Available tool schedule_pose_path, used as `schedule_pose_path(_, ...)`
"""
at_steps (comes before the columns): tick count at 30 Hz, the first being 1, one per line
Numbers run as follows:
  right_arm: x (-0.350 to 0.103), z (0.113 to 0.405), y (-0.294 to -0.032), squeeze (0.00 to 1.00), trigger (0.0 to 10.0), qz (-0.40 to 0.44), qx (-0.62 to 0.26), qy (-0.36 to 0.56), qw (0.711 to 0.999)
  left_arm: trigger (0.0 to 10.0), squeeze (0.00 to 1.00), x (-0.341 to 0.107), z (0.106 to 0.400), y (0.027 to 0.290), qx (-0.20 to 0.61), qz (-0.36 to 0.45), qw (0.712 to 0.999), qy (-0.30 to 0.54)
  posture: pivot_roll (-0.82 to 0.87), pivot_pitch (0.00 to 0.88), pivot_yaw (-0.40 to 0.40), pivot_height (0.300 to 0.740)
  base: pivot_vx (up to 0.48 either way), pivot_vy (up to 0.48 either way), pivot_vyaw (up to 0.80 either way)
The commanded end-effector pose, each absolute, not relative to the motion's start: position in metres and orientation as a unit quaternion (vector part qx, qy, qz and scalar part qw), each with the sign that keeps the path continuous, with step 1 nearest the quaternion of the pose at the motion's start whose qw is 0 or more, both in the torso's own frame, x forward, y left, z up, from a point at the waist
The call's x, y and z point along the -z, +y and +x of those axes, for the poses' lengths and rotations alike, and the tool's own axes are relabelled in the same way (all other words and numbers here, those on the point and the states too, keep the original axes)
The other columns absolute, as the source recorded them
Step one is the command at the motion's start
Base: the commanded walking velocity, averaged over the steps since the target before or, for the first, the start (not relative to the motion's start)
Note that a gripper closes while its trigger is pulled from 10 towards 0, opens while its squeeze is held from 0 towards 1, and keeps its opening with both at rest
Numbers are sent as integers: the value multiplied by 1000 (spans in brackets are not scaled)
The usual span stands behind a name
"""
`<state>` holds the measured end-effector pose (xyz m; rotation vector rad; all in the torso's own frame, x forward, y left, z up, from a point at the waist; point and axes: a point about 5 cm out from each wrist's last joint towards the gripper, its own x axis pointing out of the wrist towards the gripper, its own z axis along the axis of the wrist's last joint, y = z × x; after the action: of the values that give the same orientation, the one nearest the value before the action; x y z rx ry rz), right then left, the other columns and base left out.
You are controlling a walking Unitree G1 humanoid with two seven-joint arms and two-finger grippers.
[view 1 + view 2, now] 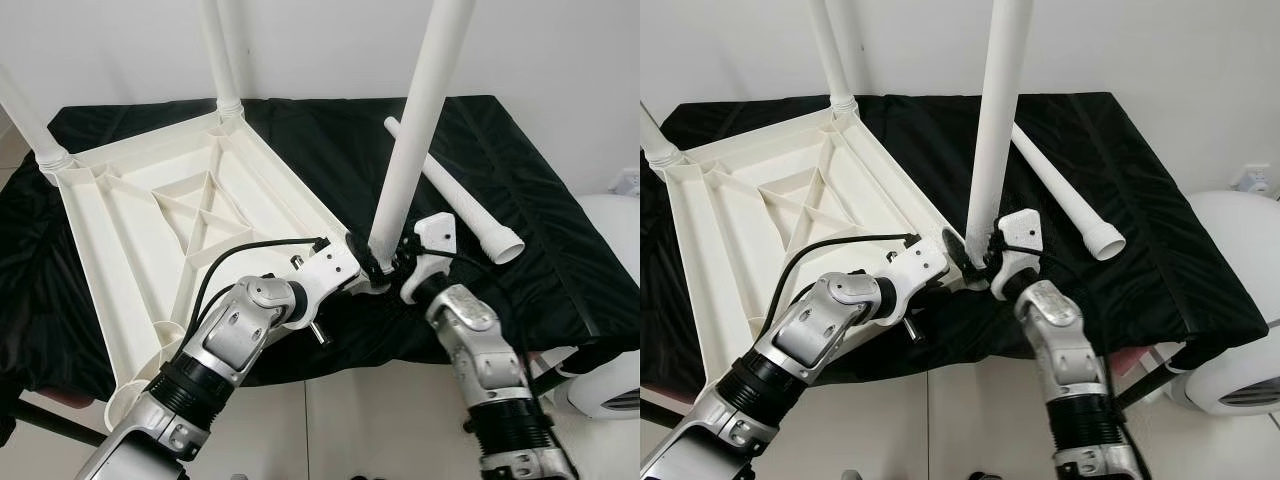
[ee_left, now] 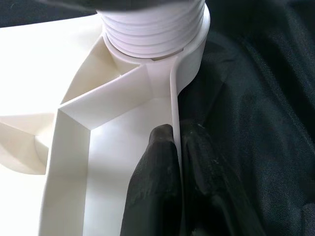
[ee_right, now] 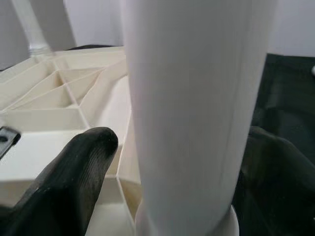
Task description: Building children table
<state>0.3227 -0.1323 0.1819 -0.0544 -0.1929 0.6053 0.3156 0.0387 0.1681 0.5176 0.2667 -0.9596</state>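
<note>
I have the white tabletop [image 1: 170, 220] lying upside down on the black-draped table [image 1: 520, 200], ribs up, with 2 legs already standing in its far corners. My left pincer [image 2: 177, 147] is clamped on the thin rim wall of the tabletop just beside the near-right corner socket [image 2: 192, 64], 1 finger on each side of the wall. My right pincer [image 3: 182, 162] is open around the third leg [image 1: 415, 130], low down near its threaded end, and the leg stands nearly upright in that socket. The fourth leg [image 1: 455, 195] lies loose on the cloth just beyond, touching nothing I hold.

My worry is cross-threading: the leg leans slightly in the head views, and if I turn it off-axis the threads may bind partway (I cannot tell from here how deep it already sits). The grip will be low and the leg is long, so any wrist tilt swings the top widely and could lever the tabletop up against my left hold. That rim wall is thin and smooth, and the left fingers could slip off under torque. A skidding tabletop would also knock the loose leg toward the table edge.
</note>
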Motion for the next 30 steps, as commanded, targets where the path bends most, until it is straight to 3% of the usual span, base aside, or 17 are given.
schedule_pose_path(1,-178,323,-134,0,10000,-15,-325,-79,942,10000,0,-159,313,36,460,256,838,144,-94,124,34,740,0,0,0)
schedule_pose_path(13,-176,350,-168,0,10000,-52,-372,-38,926,10000,0,-159,312,33,464,257,836,141,-90,107,35,740,0,0,0)
schedule_pose_path(30,-192,367,-158,0,10000,-78,-440,-52,893,10000,0,-158,310,32,468,260,833,140,-84,91,39,740,0,0,0)
